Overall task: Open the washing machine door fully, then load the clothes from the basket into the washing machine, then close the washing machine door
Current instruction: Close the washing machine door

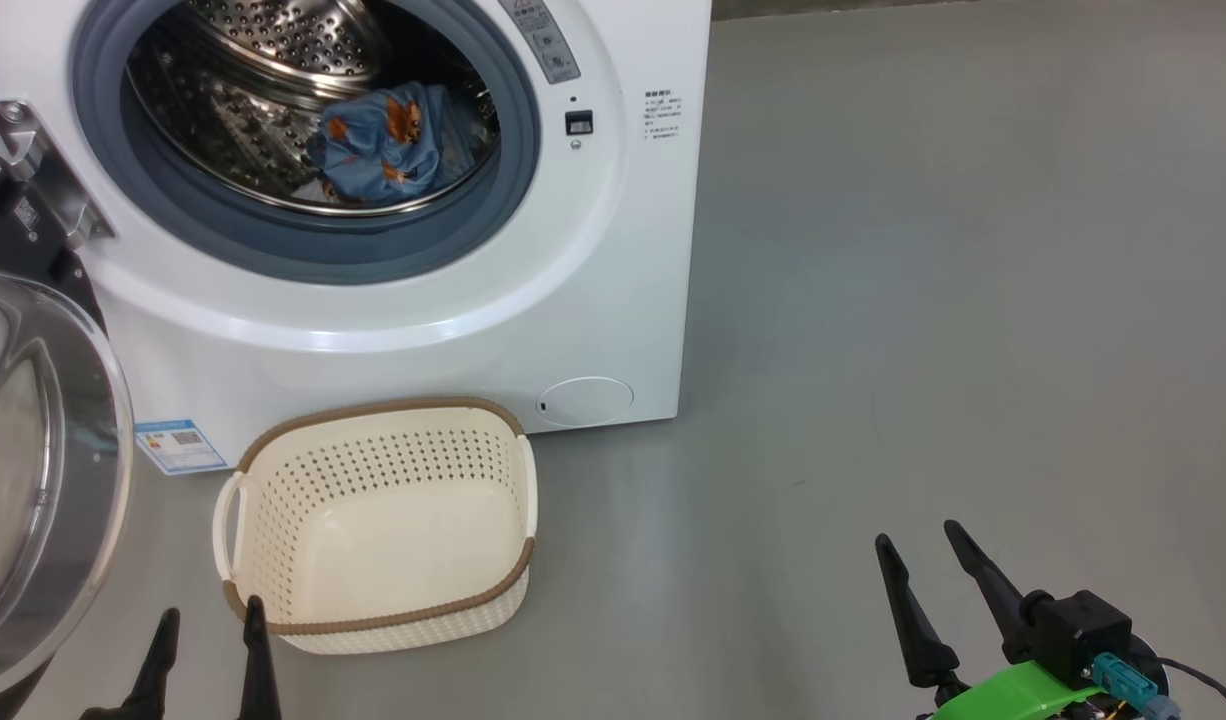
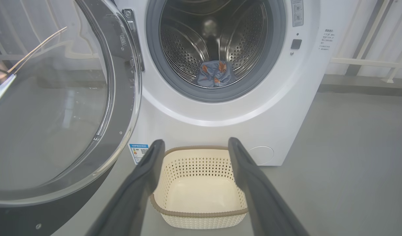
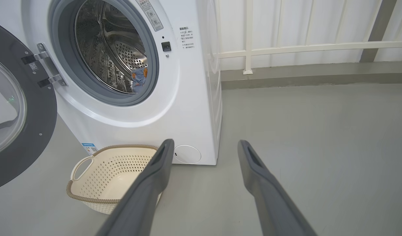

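The white washing machine (image 1: 613, 300) stands with its round mouth uncovered. Its door (image 1: 33, 470) hangs swung out to the left, glass bowl facing me. Light blue clothes (image 1: 388, 140) with orange prints lie low in the steel drum, also seen as clothes (image 2: 215, 73) and clothes (image 3: 139, 76). On the floor in front sits the cream basket (image 1: 383, 525) with a brown rim, nothing in it. My left gripper (image 1: 211, 618) is open at the basket's near left corner. Off to the right, over bare floor, my right gripper (image 1: 918, 532) is open.
Grey floor (image 1: 923, 300) spreads wide to the right of the machine. A white railing (image 3: 302, 47) and a low ledge run behind it. The open door (image 2: 56, 108) takes up the room left of the basket (image 2: 201, 186).
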Available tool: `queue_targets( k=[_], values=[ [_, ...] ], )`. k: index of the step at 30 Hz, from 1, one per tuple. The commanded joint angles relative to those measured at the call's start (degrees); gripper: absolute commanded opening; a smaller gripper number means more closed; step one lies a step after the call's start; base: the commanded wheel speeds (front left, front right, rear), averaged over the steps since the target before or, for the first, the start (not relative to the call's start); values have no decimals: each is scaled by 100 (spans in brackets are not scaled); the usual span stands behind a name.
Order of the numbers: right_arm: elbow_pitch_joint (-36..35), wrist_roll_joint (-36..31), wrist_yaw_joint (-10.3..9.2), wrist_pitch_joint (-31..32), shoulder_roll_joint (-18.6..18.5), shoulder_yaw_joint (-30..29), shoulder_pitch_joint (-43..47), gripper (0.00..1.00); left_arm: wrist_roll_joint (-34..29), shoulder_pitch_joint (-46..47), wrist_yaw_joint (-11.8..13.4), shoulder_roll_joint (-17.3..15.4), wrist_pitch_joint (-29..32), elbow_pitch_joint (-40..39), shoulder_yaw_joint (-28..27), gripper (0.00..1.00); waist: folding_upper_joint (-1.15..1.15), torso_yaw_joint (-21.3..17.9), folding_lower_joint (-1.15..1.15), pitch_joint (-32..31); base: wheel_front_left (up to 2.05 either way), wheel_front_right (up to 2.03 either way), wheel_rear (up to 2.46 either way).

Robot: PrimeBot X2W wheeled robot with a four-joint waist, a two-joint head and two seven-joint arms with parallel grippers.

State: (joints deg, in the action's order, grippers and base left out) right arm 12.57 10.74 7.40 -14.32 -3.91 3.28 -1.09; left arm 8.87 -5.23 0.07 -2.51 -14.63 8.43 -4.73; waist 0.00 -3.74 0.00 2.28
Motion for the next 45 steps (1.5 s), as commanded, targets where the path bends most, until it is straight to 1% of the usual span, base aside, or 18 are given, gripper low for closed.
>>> queue_targets(
  k=[1, 5, 13, 22, 30, 38, 39, 45],
  values=[
    [-138, 21, 9, -68, -25, 134, -86, 100, 10, 244, 25, -37, -37, -157, -165, 100, 0, 6, 0, -8, 0, 0, 0],
    [-142, 13, 9, -68, -29, 141, -74, 100, 0, 201, 7, -37, -37, -235, -126, 100, 0, 16, 0, -17, 0, 0, 0],
    [-166, -7, 9, -68, -50, 146, -67, 100, -18, 171, 69, -37, -37, -346, -67, 100, 0, 82, 0, 0, 0, 0, 0],
    [-160, -16, 9, -68, -48, 168, -43, 100, 39, 134, 152, -37, -37, -353, -7, 100, 0, 275, 0, -38, 0, 0, 0],
    [-169, -20, 9, -68, -37, 168, -36, 100, 36, 99, 208, -37, -37, -382, 7, 100, 0, 608, 0, -24, 0, 0, 0],
    [-163, -22, 9, -68, -46, 176, -39, 100, 67, 27, 252, -37, -37, -406, 25, 100, 0, 1052, 0, -15, 0, 0, 0],
    [-163, -22, 9, -68, -46, 176, -39, 100, 67, 27, 252, -37, -37, -406, 25, 100, 0, 1052, 0, -15, 0, 0, 0],
    [-136, -6, 9, -68, -28, 223, -42, 100, 34, 12, 271, -37, -37, -413, -3, 100, 0, 1429, 0, -17, 0, 0, 0]
  ],
)
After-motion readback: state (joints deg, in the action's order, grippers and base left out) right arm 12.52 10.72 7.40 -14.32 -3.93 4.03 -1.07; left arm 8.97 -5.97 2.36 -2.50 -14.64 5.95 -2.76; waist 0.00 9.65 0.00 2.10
